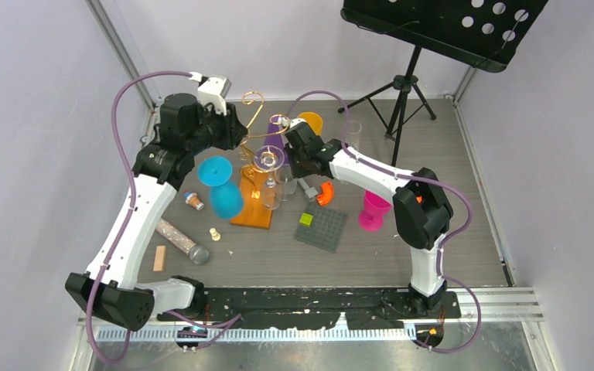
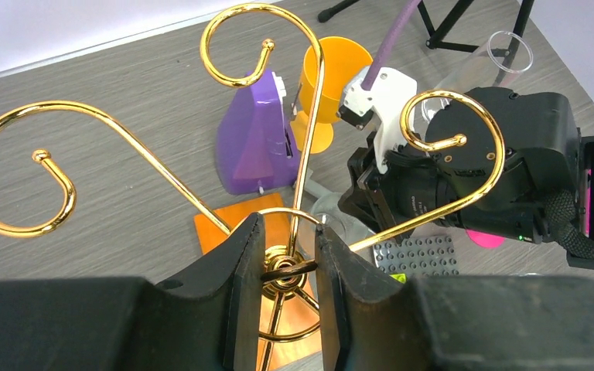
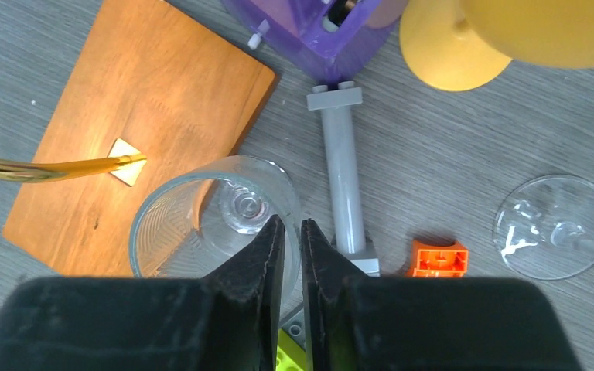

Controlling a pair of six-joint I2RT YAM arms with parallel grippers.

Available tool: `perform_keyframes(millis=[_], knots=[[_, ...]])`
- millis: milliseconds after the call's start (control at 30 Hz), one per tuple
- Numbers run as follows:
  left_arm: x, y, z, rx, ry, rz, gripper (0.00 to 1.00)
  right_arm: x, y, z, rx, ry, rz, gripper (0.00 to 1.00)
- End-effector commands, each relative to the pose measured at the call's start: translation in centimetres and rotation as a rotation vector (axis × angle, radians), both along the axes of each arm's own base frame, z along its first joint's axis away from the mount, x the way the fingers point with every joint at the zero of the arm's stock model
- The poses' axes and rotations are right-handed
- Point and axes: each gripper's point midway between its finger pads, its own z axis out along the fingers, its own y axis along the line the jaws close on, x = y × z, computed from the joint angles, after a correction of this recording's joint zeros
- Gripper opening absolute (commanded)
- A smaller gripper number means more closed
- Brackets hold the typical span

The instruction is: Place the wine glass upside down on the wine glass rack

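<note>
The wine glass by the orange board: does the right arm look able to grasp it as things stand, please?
Likely yes: the right gripper sits right over the wine glass, fingers closed on either side of its rim, with nothing between.

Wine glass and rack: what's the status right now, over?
Left tool clamped on the wine glass rack hub. Right tool pinching the wine glass rim; glass upright, not yet racked. Grey rod close beside it.

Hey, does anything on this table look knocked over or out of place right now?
One thing: the blue plastic goblet appears upside down, beside the gold wire wine glass rack with its flat orange base. The pink goblet and orange goblet stand upright.
</note>
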Motion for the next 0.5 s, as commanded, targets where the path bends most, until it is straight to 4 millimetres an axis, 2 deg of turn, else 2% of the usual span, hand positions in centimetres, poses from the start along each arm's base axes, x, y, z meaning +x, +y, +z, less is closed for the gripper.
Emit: perform_keyframes(millis=[0, 100, 333, 433, 467], knots=[[0.1, -0.1, -0.2, 0.005, 0.022, -0.003, 0.29, 1.1, -0.1, 1.5, -0.026, -0.042, -0.001, 0.09], [0.1, -0.1, -0.1, 0.007, 0.018, 0.000, 0.30, 1.0, -0.9, 1.7, -0.055, -0.051, -0.021, 0.06], [0.1, -0.1, 0.2, 0.003, 0.012, 0.001, 0.31, 0.6, -2.7, 3.2, -0.086, -0.082, -0.063, 0.05], [0.2, -0.1, 0.4, -0.002, 0.011, 0.002, 0.36, 0.1, -3.1, 3.4, -0.077, -0.078, -0.069, 0.05], [0.2, -0.2, 0.4, -0.003, 0.012, 0.002, 0.37, -0.1, -3.1, 4.0, -0.060, -0.085, -0.072, 0.05]])
